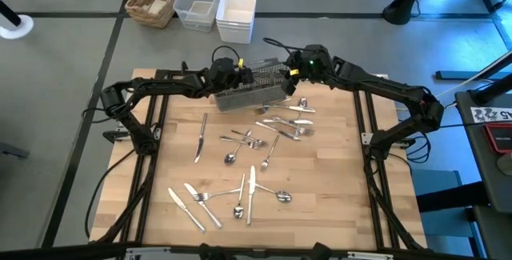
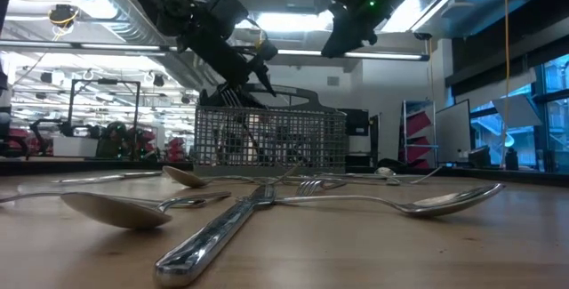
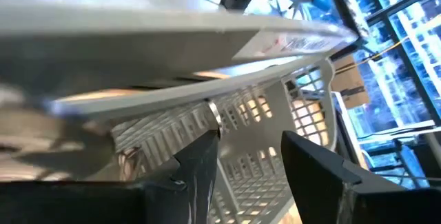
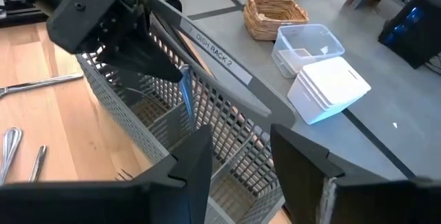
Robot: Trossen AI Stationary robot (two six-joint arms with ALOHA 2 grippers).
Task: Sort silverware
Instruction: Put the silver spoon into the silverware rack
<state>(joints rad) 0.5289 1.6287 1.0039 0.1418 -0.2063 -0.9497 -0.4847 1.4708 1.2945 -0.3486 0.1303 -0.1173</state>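
Wooden tabletop in a bright workshop; grey floor beyond it carried a wicker basket and two pale plastic bins.

Silverware lay almost entirely loose on the wood: one cluster near the right arm just in front of the caddy, a scatter mid-table, another group toward the near edge. Forks, spoons and knives were mixed and crossing one another in places. Low view showed spoons and a knife lying flat close to the lens.

Grey mesh caddy stood at the far side of the tabletop, between the two arms. Right wrist view looked down into its compartments; they appeared mostly empty, though a few thin shapes inside could not be made out.

Left end effector hovered over the caddy's left end, fingers apart, nothing seen between them. Right end effector sat at the caddy's right end, fingers likewise apart and empty.

Judgement: sorting barely begun, if at all. Nearly every piece remained to be picked up and placed by type.
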